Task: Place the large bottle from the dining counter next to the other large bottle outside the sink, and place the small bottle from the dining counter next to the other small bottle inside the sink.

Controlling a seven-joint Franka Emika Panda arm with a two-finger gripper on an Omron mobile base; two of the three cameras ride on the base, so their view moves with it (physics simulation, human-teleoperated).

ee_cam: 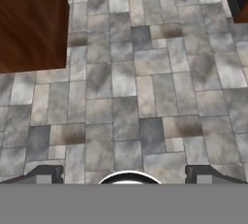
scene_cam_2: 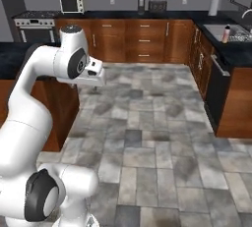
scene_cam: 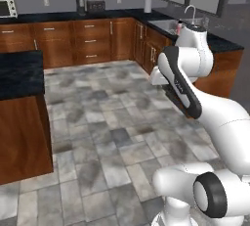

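Grey stone tiles lie under our gripper (ee_cam: 127,174) — jaws spread wide, holding nothing. We should drive squarely toward the dining counter (scene_cam: 22,73) — keeping the arm tucked.

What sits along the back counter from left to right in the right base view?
Stove → toaster oven → coffee maker → toaster → paper towel roll → sink, with a bottle at it.

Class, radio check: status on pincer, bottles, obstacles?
Pincer open, empty, over tiled floor. Dining counter to the left, sink far right. Path clear.
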